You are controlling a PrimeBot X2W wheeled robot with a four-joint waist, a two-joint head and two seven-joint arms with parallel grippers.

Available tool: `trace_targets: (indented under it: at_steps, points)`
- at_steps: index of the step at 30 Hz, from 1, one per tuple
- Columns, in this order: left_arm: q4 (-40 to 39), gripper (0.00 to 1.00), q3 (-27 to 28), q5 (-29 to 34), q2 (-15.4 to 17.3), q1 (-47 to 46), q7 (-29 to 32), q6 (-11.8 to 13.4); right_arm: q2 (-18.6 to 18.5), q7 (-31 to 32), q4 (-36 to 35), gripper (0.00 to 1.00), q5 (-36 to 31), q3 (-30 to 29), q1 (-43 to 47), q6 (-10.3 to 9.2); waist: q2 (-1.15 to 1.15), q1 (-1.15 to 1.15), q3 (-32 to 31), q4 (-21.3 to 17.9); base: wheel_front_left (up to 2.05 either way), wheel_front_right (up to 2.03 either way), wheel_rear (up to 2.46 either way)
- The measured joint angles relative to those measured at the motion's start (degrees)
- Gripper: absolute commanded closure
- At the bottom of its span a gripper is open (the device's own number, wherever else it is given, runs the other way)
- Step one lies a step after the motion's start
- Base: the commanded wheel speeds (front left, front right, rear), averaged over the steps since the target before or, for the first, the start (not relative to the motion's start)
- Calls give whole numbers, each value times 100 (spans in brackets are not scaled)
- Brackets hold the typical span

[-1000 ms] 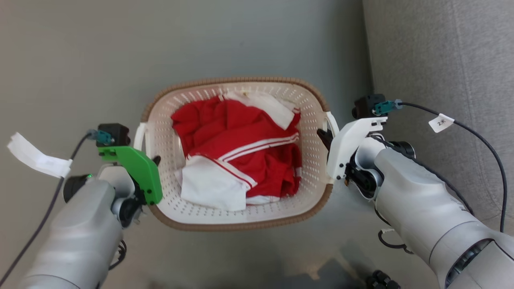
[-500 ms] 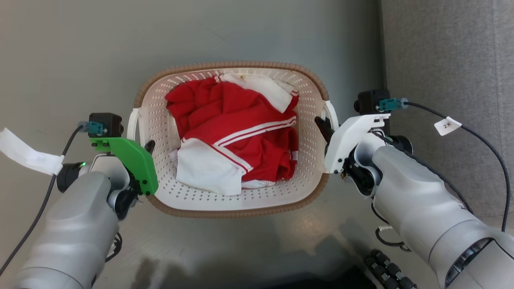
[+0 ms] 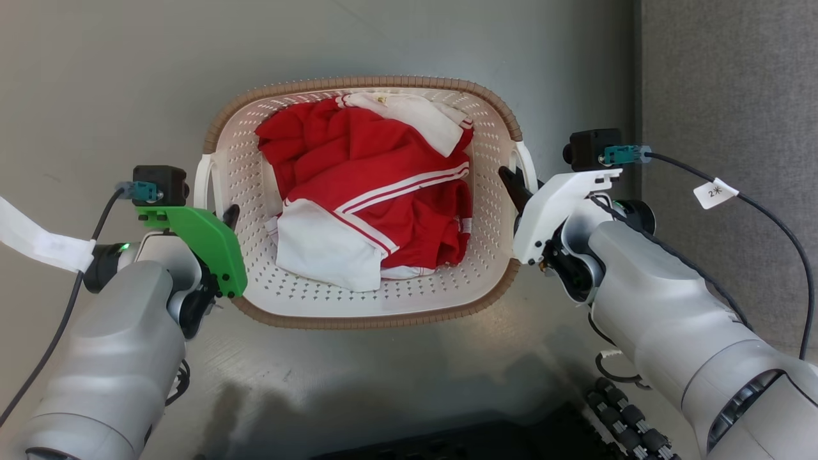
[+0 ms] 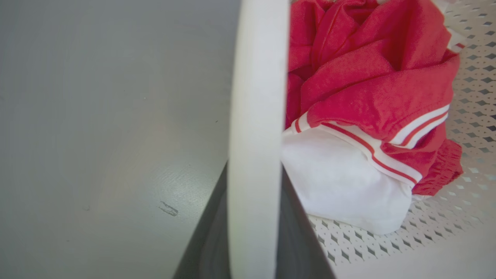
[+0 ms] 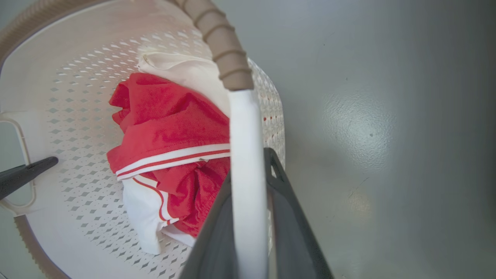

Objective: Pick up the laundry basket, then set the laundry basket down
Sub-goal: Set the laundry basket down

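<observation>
The laundry basket [image 3: 358, 83] is cream-white and perforated with a brown woven-look rim, and it sits at the centre of the head view with red and white clothes [image 3: 370, 191] inside. My left gripper [image 3: 220, 217] is shut on the basket's left white handle [image 3: 203, 176]. In the left wrist view that handle [image 4: 254, 116] runs between my dark fingers [image 4: 205, 240]. My right gripper [image 3: 514, 185] is shut on the right handle [image 3: 527, 163]. The right wrist view shows this handle [image 5: 244, 128] clamped between the fingers [image 5: 286, 205], under the brown rim [image 5: 228, 58].
A grey upholstered piece of furniture [image 3: 728, 128] stands along the right side. Smooth grey floor [image 3: 115, 76] surrounds the basket. My dark base with black rollers [image 3: 626, 421] shows at the bottom edge. The left finger [image 5: 27, 172] pokes through the far handle in the right wrist view.
The basket and both grippers have moved up the picture together, and the basket looks slightly larger. The furniture edge has slid right and my base has come into view, so the camera moved.
</observation>
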Motion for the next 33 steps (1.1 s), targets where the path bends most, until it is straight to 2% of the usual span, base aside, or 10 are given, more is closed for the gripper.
trace_targets:
  at_steps: [19, 20, 21, 22, 24, 33]
  points:
    - [199, 100, -89, -1, -109, -23, -14, 0, -30, 3, 5, 100, 247, 209, 2, 8, 0, 0, 197, 10, 0, 0, 0]
    - [200, 91, -93, -1, -113, -24, -14, 0, -35, 14, 7, 100, 268, 208, 2, 9, 0, 0, 199, 10, 0, 0, 0]
    - [202, 60, -93, -1, -115, -24, -14, 0, -38, 41, 9, 71, 324, 202, 2, 19, 0, -1, 201, 11, 0, 0, 0]
    - [214, 0, -96, -1, -116, -24, -14, 0, -47, 47, 10, 0, 370, 202, 2, 54, 0, -1, 203, 12, 0, 0, 0]
    - [241, 0, -94, -2, -110, -26, -14, 0, -66, 49, 5, 0, 404, 201, 1, 104, 0, -1, 206, 15, 0, 0, 0]
    - [345, 0, -102, -18, -115, -38, 9, 0, -76, 42, -12, 0, 498, 240, 1, 107, 0, -1, 221, 31, 0, 0, 0]
